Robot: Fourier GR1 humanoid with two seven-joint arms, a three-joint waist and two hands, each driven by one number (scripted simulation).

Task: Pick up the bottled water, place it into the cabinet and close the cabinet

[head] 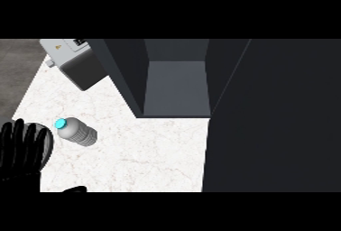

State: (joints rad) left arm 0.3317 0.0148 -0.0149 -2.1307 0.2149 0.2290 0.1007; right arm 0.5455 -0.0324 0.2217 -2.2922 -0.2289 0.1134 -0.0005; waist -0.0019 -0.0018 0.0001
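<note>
Just right of the open, fingers-up left hand [23,149], the bottled water [77,131] on the white counter [146,153], ungrasped.

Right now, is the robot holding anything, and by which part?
Nothing is held. The clear plastic water bottle with a blue cap rests on the white counter, apart from the open black left hand.

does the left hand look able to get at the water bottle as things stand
Probably yes: the left hand is open just left of the bottled water, with nothing on the counter between them.
</note>
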